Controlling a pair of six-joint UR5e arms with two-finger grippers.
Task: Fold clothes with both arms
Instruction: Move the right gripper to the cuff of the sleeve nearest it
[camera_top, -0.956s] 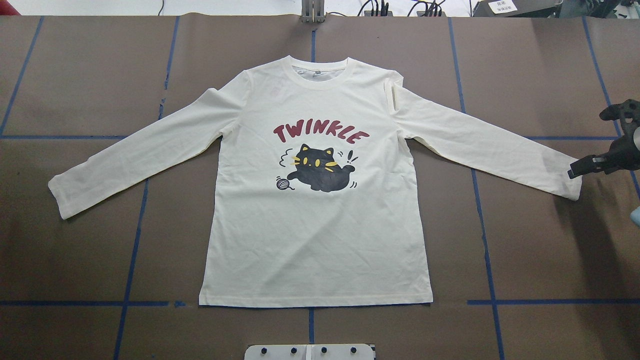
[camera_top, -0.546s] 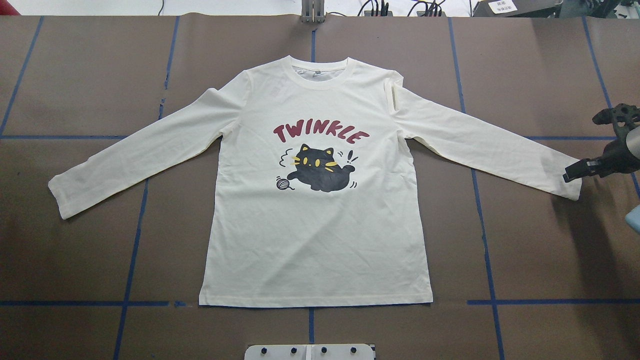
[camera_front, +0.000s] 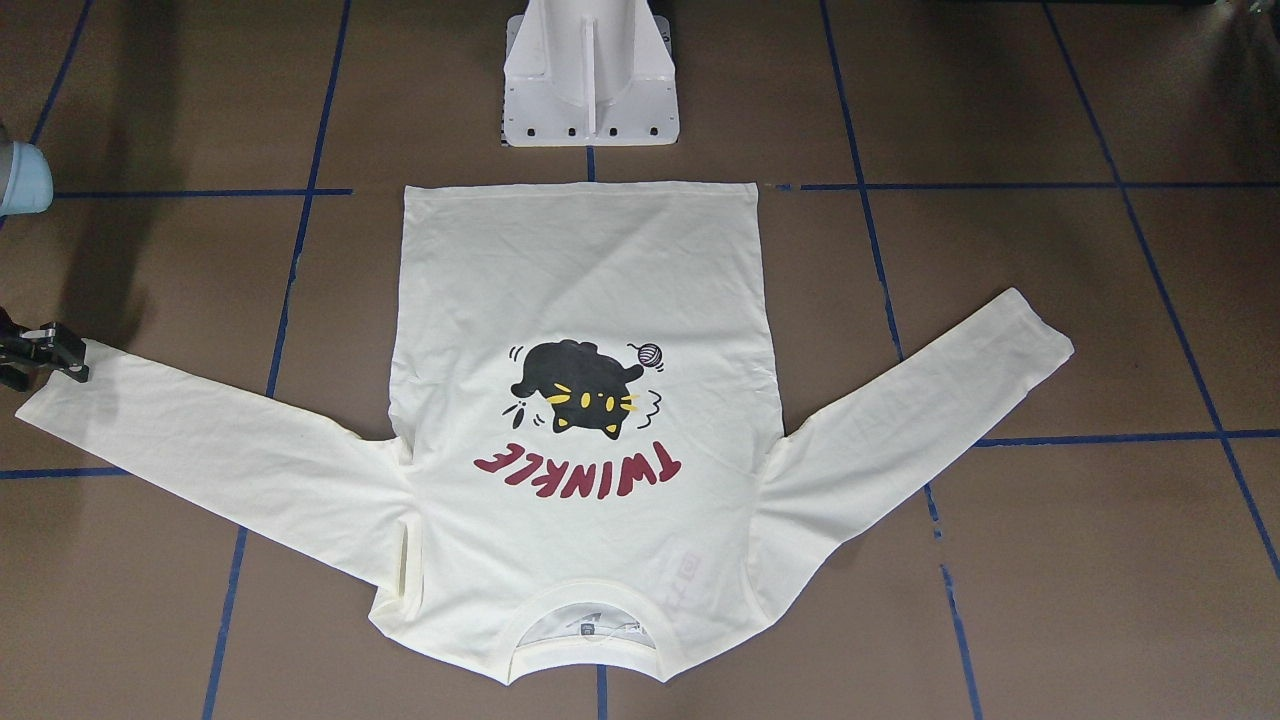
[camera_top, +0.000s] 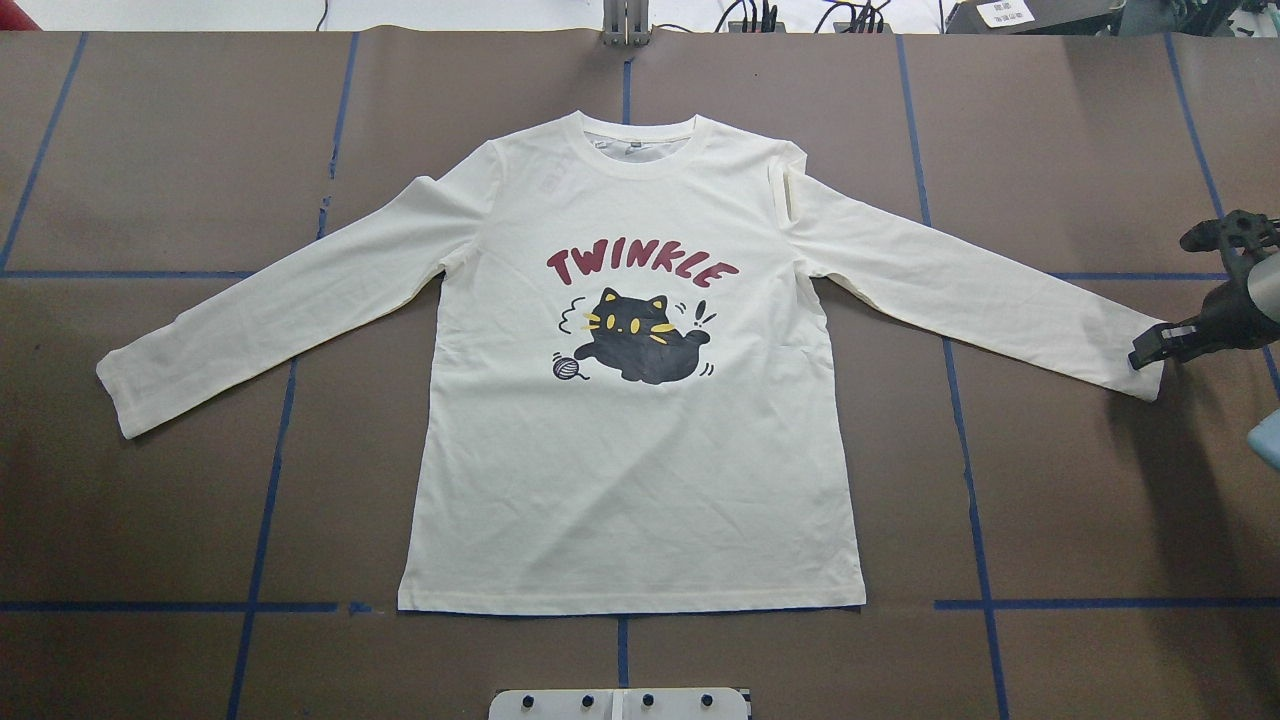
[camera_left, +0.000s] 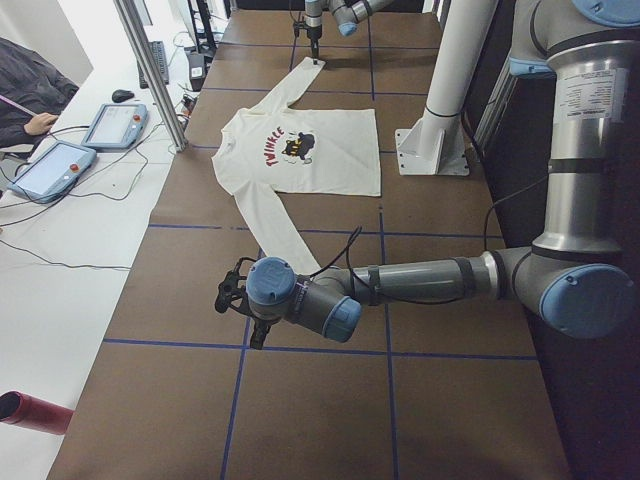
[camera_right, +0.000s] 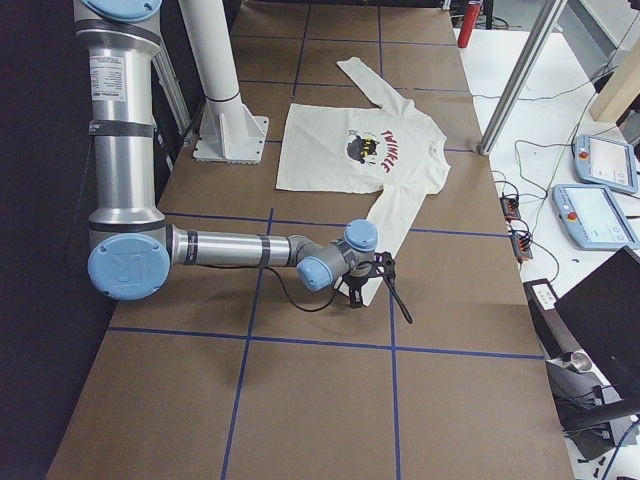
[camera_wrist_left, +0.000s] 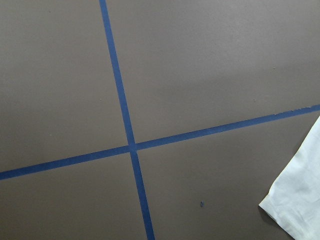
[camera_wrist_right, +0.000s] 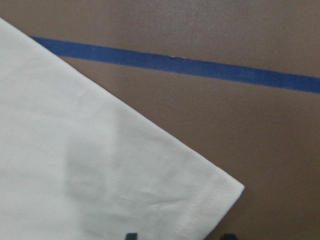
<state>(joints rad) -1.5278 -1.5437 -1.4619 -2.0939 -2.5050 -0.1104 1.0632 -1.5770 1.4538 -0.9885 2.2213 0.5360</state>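
Note:
The cream-white T-shirt (camera_top: 640, 480) lies flat and print-up on the brown table, both sleeves spread out; it also shows in the front-facing view (camera_front: 580, 280). My right gripper (camera_top: 1143, 357) is low at the right sleeve's cuff (camera_top: 1130, 372). In the right wrist view its two fingertips (camera_wrist_right: 131, 235) stand apart at the bottom edge, over the cuff corner (camera_wrist_right: 200, 200), so it is open. My left gripper (camera_left: 257, 335) shows only in the exterior left view, hovering just past the left cuff (camera_wrist_left: 300, 205). I cannot tell if it is open.
The white pedestal (camera_front: 590, 90) stands just behind the shirt's hem. Blue tape lines (camera_top: 270, 450) grid the table. An aluminium post (camera_left: 150, 70) and two teach pendants (camera_left: 60, 165) are beside the table's far edge.
My right gripper has moved a little left and down, closer onto the right sleeve's cuff. The shirt has not moved.

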